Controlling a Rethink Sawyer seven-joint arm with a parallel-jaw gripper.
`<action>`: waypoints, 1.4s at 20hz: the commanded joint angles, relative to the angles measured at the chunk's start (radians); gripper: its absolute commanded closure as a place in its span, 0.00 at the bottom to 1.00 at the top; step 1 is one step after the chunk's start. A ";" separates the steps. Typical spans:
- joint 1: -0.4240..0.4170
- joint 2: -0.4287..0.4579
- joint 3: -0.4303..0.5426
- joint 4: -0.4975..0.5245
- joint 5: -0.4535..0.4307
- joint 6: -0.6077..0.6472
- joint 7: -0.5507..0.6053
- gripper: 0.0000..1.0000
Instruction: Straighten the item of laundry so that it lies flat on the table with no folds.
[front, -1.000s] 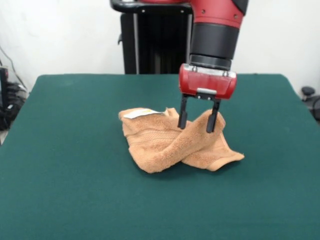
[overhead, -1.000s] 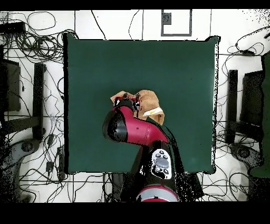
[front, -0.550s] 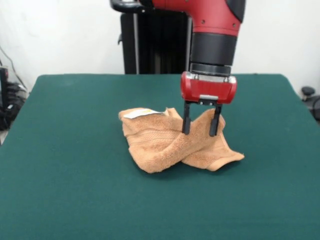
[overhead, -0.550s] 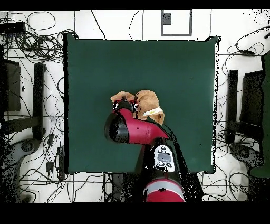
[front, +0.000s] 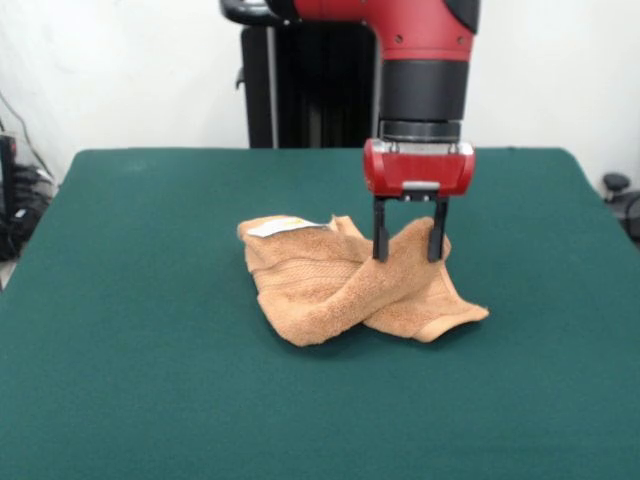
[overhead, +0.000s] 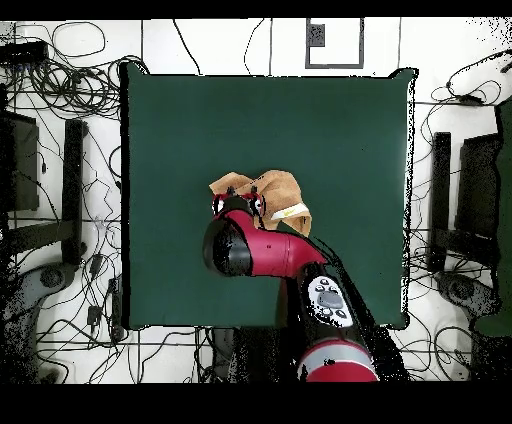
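The item of laundry, an orange-tan towel (front: 340, 285), lies crumpled and twisted near the middle of the green table (front: 150, 390), with a white label (front: 280, 227) at its upper left corner. My gripper (front: 408, 256) is open. Its two black fingers point down and straddle a raised fold at the towel's upper right, with the tips level with the cloth. Whether they touch it I cannot tell. In the overhead view the towel (overhead: 278, 189) shows beyond the red gripper (overhead: 238, 206), which covers part of it on the table (overhead: 340, 130).
A black pedestal column (front: 300, 90) stands behind the table's far edge. Cables and equipment (overhead: 60, 150) lie on the floor around the table in the overhead view.
The gripper has shifted slightly to the right in the front view and stays open over the towel's raised fold. The arm's elbow has swung. The towel has not changed shape.
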 joint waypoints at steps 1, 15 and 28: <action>-0.038 -0.056 0.175 0.114 -0.039 0.149 0.126 0.00; -0.109 -0.082 0.254 0.152 -0.065 0.175 0.098 0.00; -0.026 0.038 0.150 0.045 -0.103 0.093 0.100 0.00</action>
